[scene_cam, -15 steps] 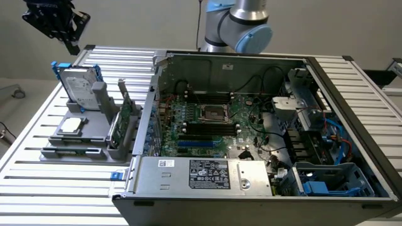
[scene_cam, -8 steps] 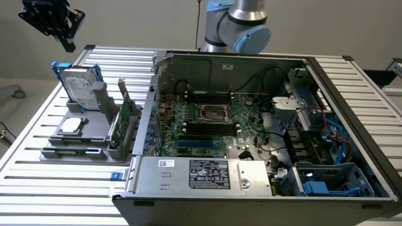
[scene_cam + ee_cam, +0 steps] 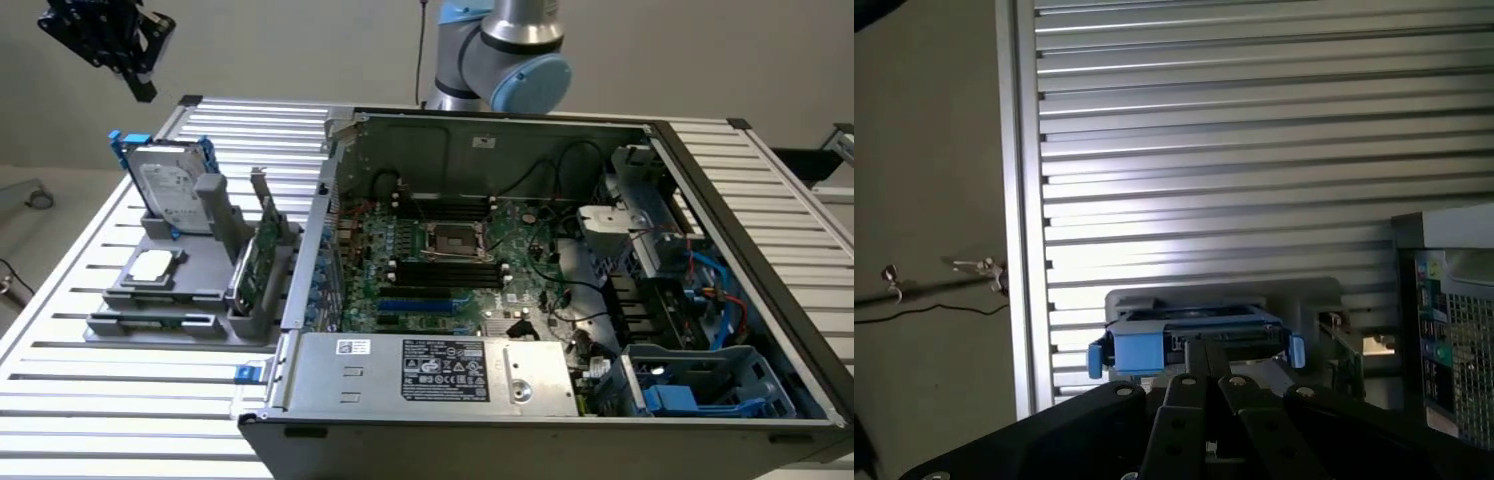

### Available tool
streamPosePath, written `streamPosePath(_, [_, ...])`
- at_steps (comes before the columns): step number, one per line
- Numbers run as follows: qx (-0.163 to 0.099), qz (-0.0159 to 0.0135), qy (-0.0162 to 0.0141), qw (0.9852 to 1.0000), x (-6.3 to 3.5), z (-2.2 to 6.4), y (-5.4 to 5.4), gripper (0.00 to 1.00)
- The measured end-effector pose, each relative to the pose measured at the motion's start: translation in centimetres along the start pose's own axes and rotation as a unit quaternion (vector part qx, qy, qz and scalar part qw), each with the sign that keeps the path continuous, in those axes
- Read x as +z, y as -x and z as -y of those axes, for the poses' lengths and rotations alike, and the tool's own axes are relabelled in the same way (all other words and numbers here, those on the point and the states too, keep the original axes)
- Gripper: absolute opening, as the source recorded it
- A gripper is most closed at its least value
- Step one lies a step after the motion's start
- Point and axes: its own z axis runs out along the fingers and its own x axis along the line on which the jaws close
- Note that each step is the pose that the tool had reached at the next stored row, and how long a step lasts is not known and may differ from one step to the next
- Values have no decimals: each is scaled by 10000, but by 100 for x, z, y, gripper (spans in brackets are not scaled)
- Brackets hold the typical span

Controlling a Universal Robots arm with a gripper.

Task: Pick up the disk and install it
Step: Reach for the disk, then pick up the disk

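Item: the disk [image 3: 171, 183] [image 3: 1194, 325], silver-grey in a blue carrier. It stands upright in the grey holder [image 3: 167, 295] on the worktop [image 3: 80, 400], at the exterior view's left, not yet picked up.

Beside it: green circuit card [image 3: 260, 255], upright, near.

Above it, well apart: your hand [image 3: 139, 92] [image 3: 1204, 360], fingers together, holding nothing.

Further out: open computer case [image 3: 534, 250].

Hazards, as judged: lower with the fingers together and you would strike the carrier's top edge. An off-centre grip could tilt the disk in its slot or brush the card.
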Motion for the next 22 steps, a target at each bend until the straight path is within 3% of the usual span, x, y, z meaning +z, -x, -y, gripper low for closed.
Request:
streamPosePath(3, [1, -8, 0, 10000, 8, -25, -73, 11])
streamPosePath(17, [1, -10, 0, 10000, 8, -25, -76, 11])
streamPosePath(22, [-128, -29, 0, 9999, 40, -18, -116, 11])
